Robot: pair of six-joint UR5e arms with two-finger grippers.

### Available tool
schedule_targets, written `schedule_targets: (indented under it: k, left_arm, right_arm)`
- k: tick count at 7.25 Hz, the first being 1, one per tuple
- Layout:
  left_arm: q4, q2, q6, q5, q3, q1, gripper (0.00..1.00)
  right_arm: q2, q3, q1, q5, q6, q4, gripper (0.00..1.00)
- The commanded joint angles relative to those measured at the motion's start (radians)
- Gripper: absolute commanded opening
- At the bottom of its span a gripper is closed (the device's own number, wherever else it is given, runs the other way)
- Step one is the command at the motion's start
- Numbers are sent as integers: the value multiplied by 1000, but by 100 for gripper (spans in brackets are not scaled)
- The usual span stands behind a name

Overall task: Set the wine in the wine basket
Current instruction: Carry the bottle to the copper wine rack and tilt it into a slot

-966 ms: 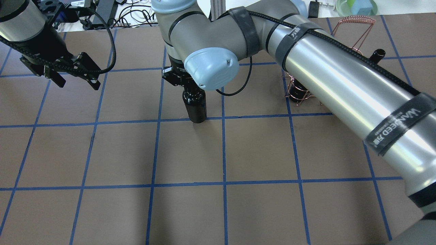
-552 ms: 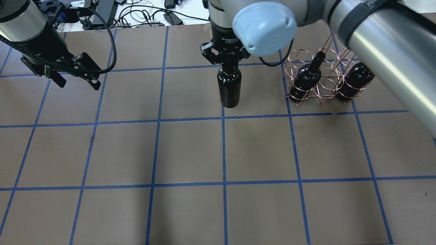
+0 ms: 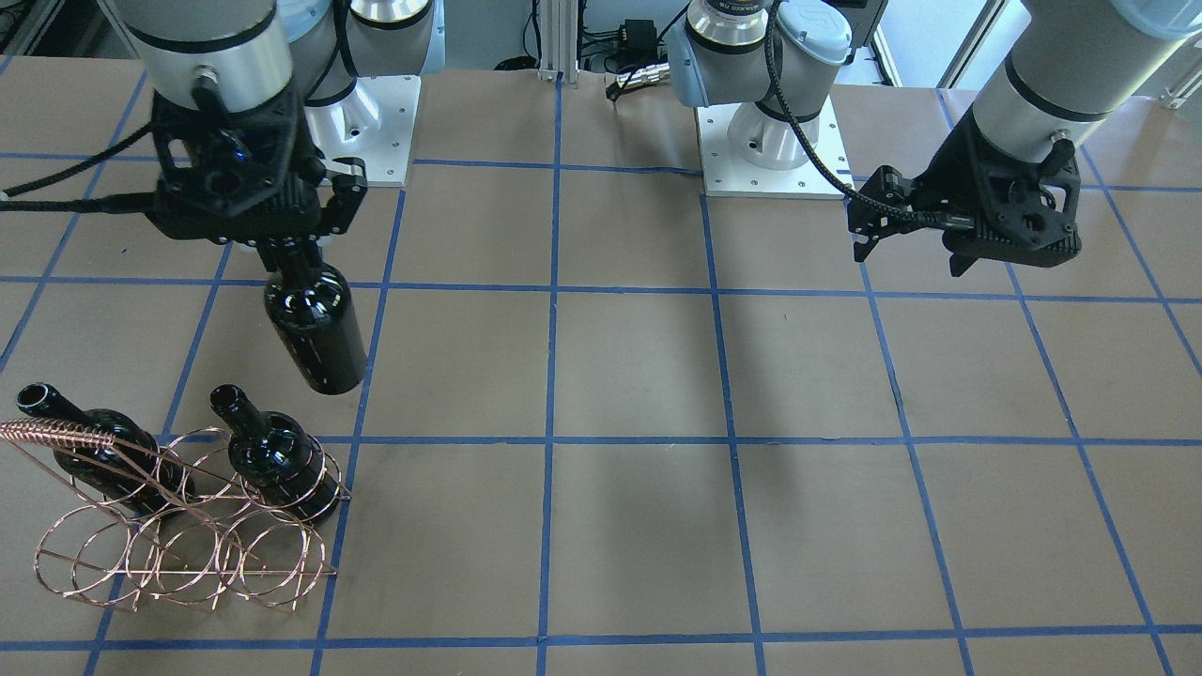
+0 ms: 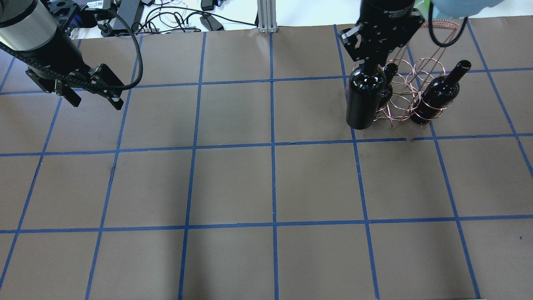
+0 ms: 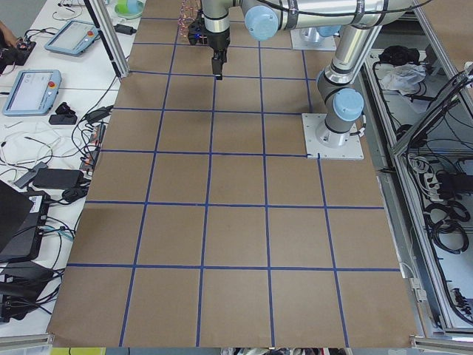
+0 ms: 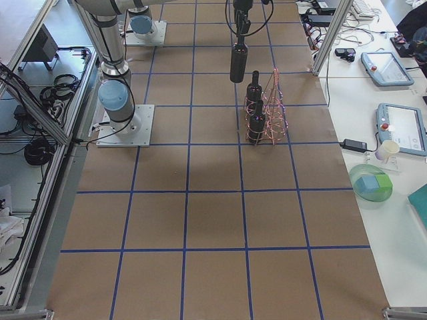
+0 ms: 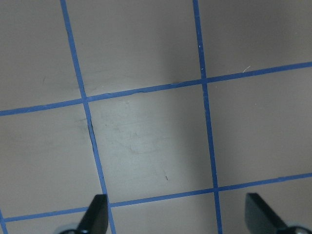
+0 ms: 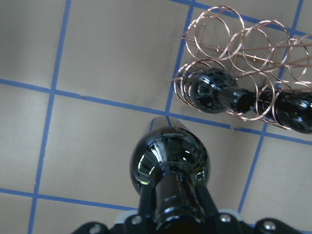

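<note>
Right tool point(image 3: 289, 246): fingers pressed against the neck of the wine point(image 3: 315, 329), pinching it just below the mouth. The bottle hangs neck up, body straight below the tool, base off the counter point(image 3: 639, 376).

Position of the wine: beside the basket point(image 3: 42, 431), on the side toward the counter's middle, not in any ring. In the overhead view it overlaps the nearest racked bottle point(image 3: 282, 465).

Basket: stands close to the counter's edge opposite the robot, on the right arm's side. Two bottles lie in its rings; the second one point(image 3: 103, 460) is at the other end. The rings between them hold nothing.

Left tool point(image 4: 95, 102): fingers spread wide, nothing between them. It hangs over bare counter toward the same far edge, well apart from the basket.
</note>
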Motion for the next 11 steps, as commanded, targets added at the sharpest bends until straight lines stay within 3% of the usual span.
schedule_targets:
  k: [1,4,9,11]
  left_arm:
    - [0,-2,0,0,0,1,100]
    - [0,-2,0,-1,0,0,100]
    - [3,-2,-2,-1,-9,-2,100]
    - [9,-2,-2,-1,-11,-2,100]
  right_arm:
    - [-36,0,-89,-48,-129,50,0]
    - [-47,-1,-248,-39,-360,19,0]
    - [36,-5,-252,18,-401,-189,0]
    - [56,-5,-252,51,-406,-222,0]
